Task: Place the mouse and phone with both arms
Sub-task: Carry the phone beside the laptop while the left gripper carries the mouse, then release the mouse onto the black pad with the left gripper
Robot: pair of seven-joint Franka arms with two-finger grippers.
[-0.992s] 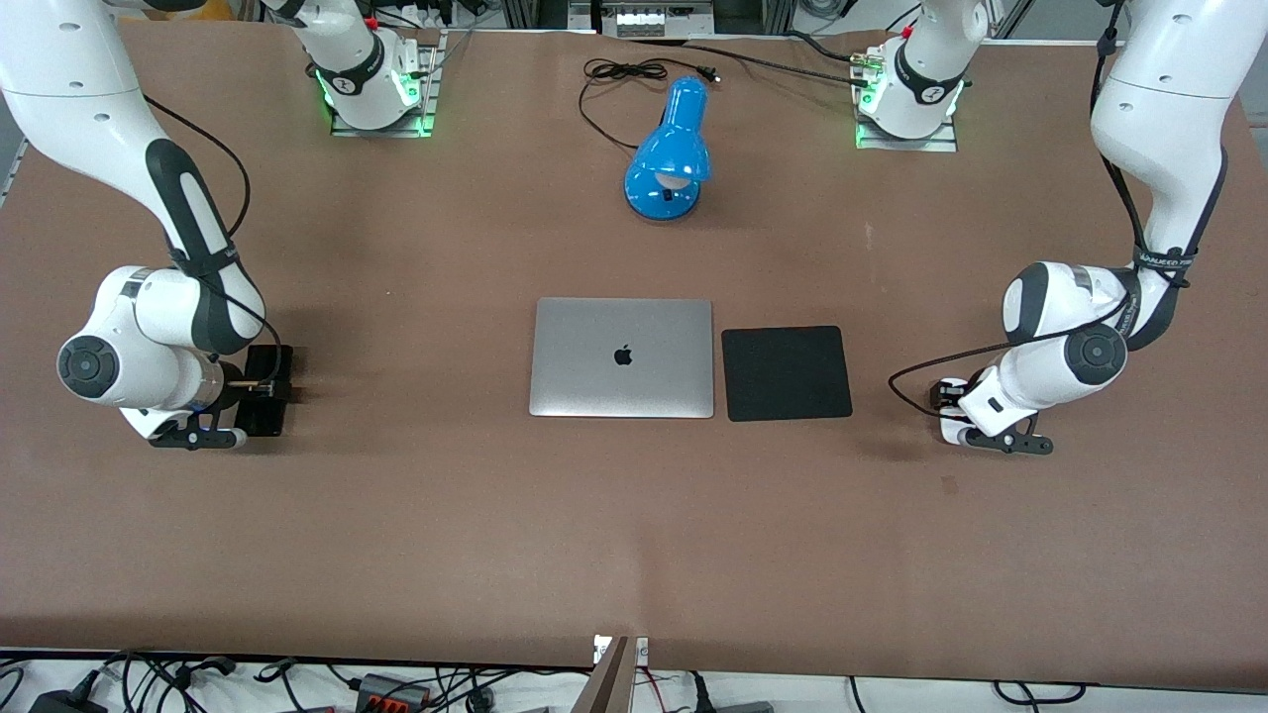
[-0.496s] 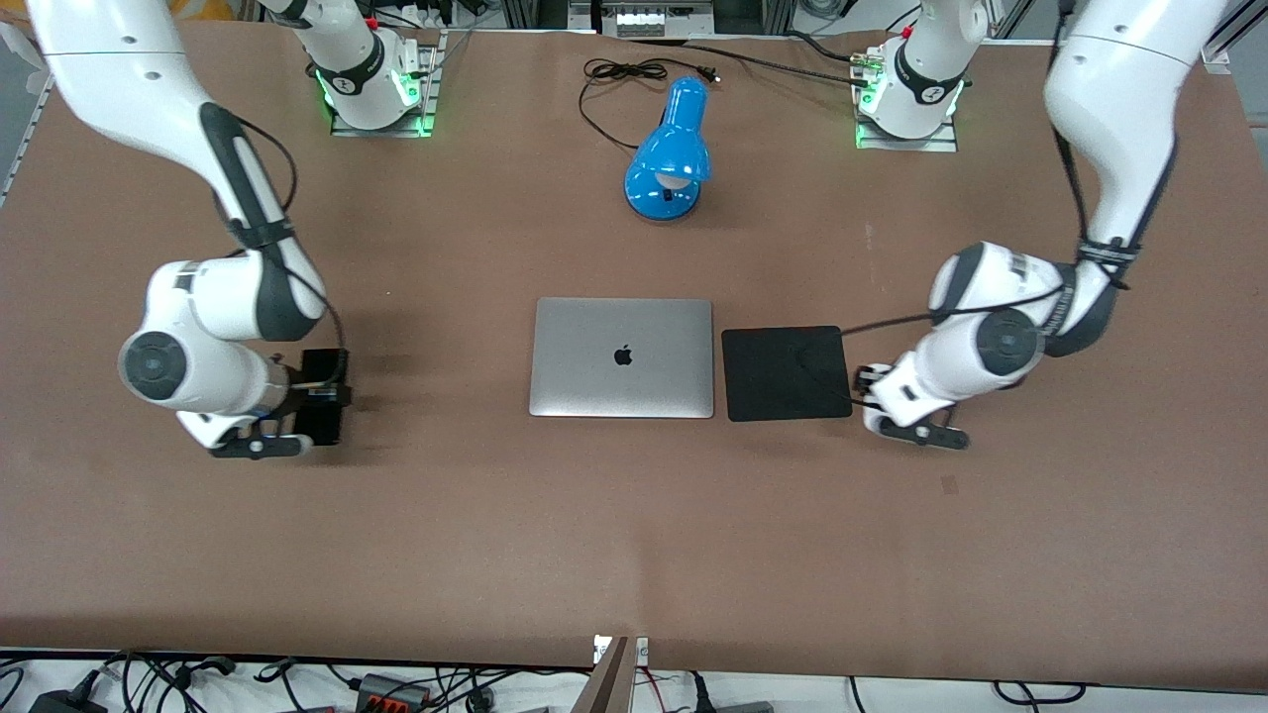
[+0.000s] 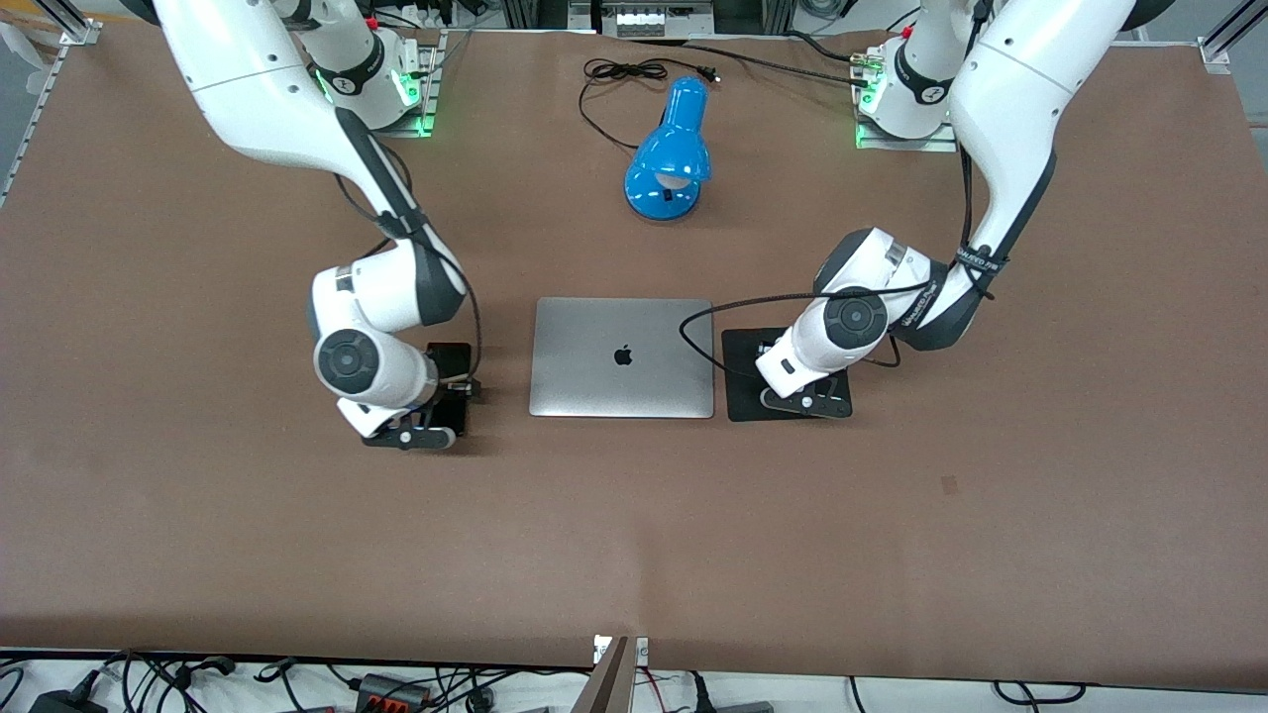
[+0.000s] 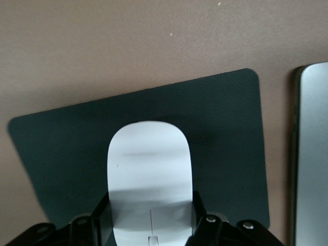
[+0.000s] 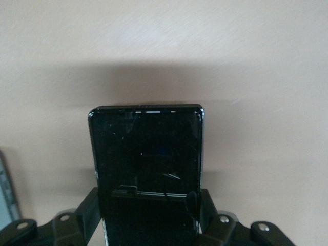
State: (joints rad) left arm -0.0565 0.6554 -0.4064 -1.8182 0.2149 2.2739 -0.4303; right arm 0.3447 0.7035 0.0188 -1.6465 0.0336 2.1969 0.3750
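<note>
The left gripper (image 3: 792,381) hangs over the mousepad (image 3: 738,381), which lies on the table (image 3: 634,515) just beside the laptop (image 3: 621,356), toward the left arm's end. In the left wrist view its fingers (image 4: 100,218) press against both sides of the mouse (image 4: 149,179), closed on it, with the mouse's rounded end sticking out over the middle of the mousepad (image 4: 220,128); the pictures do not settle whether the mouse touches the pad or is held just above it. The laptop's edge (image 4: 312,154) shows alongside the pad there. The right gripper (image 3: 436,391) is over bare table just beside the laptop, toward the right arm's end. Its fingers (image 5: 87,210) are closed on the long edges of the phone (image 5: 147,164), glossy face up, and the phone's free end reaches out ahead of the gripper above the tabletop. In the front view the phone (image 3: 451,358) shows as a dark slab partly hidden under the right wrist. A blue lamp (image 3: 672,153) stands farther from the front camera than the laptop, its black cord (image 3: 619,74) coiled near the arm bases.
</note>
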